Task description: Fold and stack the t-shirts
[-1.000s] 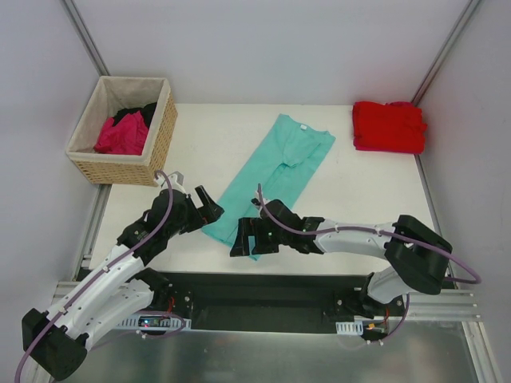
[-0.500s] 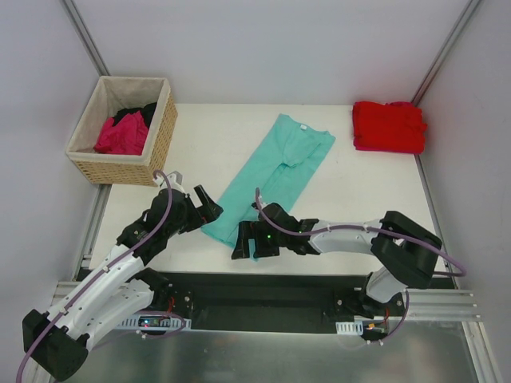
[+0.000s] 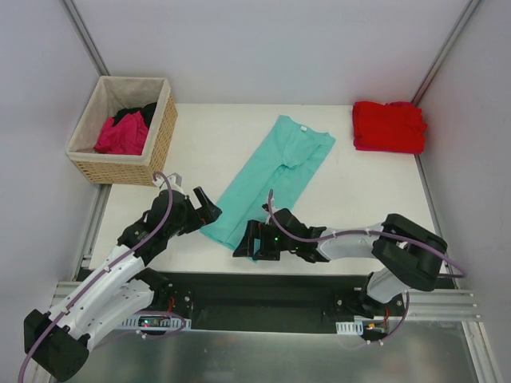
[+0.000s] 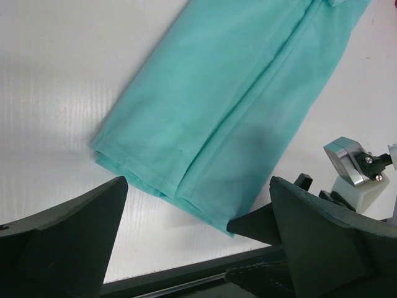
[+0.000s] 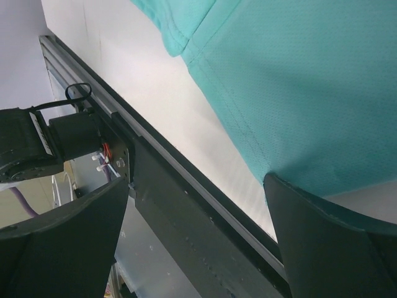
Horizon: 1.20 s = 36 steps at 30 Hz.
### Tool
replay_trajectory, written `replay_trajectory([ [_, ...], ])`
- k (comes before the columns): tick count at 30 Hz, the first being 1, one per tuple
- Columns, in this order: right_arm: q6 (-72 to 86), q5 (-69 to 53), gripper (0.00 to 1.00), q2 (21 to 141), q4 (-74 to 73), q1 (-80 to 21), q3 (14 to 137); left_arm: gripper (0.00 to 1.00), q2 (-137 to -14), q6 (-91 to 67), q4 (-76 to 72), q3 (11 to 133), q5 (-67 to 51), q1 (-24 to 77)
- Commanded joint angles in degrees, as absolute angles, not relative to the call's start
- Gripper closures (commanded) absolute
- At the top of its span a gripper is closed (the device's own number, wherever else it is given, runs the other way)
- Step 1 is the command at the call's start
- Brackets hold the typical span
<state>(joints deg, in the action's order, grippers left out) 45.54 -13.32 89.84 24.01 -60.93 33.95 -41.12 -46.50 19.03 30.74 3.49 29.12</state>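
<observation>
Right arm: over the last second its forearm has sunk lower and drawn in toward the near edge. The right gripper (image 3: 245, 239) has kept its place at the near hem of the long teal cloth t-shirt (image 3: 275, 171).
Left arm: hardly shifted in that second.
Teal shirt: folded into a narrow strip and lying flat and slantwise across the middle of the white surface (image 3: 363, 199). Its collar end is far and to the right, its hem end near and to the left.
Neck label (image 3: 303, 126): small and white, at the far end of the strip.
Right gripper: released, jaws spread wide with nothing between them, low at the near right corner of the hem. One finger (image 5: 335, 248) sits at the cloth's edge; I cannot tell whether it touches.
Left gripper (image 3: 209, 204): released, jaws spread wide and holding nothing, just beside the near left corner of the hem.
Red cloth t-shirt (image 3: 389, 126): folded, at the far right corner of the surface, well apart from the teal one.
Magenta cloth t-shirt (image 3: 121, 134): crumpled inside the woven tan basket (image 3: 112, 169).
Black cloth t-shirt (image 3: 144, 112): bunched behind the magenta one, in the same basket.
Basket: beige-lined, at the far left corner.
</observation>
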Motion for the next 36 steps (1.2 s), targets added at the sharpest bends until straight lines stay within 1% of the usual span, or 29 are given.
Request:
replay_trajectory([
  [1, 45.9, -4.3, 0.03, 86.1, 7.3, -60.0, 28.2, 0.01, -41.4, -46.4, 18.8, 30.7, 2.5, 28.5],
  [10, 46.6, 3.6, 0.03, 70.9, -8.7, -58.0, 25.0, 0.01, -42.4, -46.6, 17.4, 30.9, 1.8, 28.5],
  [19, 47.5, 7.3, 0.03, 58.4, -19.8, -55.4, 23.1, 0.01, -43.4, -47.0, 15.6, 30.2, 0.2, 28.5],
  [22, 46.8, 9.0, 0.03, 54.9, -23.9, -55.5, 24.4, 0.01, -43.6, -46.9, 15.4, 30.1, 0.1, 28.5],
  [25, 43.5, 12.2, 0.03, 52.4, -28.6, -55.5, 29.4, 0.01, -46.0, -44.9, 13.5, 32.0, -3.2, 28.5],
  [26, 42.0, 13.2, 0.03, 52.3, -29.9, -55.5, 33.7, 0.01, -49.1, -43.5, 11.2, 33.0, -6.8, 28.5],
  [29, 36.7, 16.7, 0.03, 53.3, -33.0, -55.5, 40.1, 0.01, -57.1, -38.8, 8.9, 40.6, -12.7, 28.5],
  [31, 34.5, 18.2, 0.03, 54.5, -33.1, -55.5, 45.7, 0.01, -60.6, -36.7, 7.2, 46.7, -13.0, 28.6],
  [32, 32.4, 18.3, 0.03, 54.9, -33.0, -55.3, 47.3, 0.01, -64.6, -36.1, 6.5, 49.2, -13.5, 28.4],
  [33, 31.3, 18.5, 0.03, 55.5, -33.0, -55.1, 50.6, 0.01, -67.1, -34.8, 6.1, 55.2, -14.4, 28.4],
  [34, 30.7, 18.6, 0.03, 56.4, -33.0, -54.9, 51.8, 0.01, -69.8, -34.4, 5.5, 58.4, -15.4, 28.3],
  [35, 29.3, 18.4, 0.03, 56.9, -32.5, -54.8, 52.8, 0.01, -75.6, -33.8, 4.8, 61.6, -16.7, 28.2],
  [36, 28.9, 18.1, 0.03, 57.2, -32.1, -54.8, 54.6, 0.01, -78.7, -32.8, 4.3, 68.4, -18.4, 28.0],
])
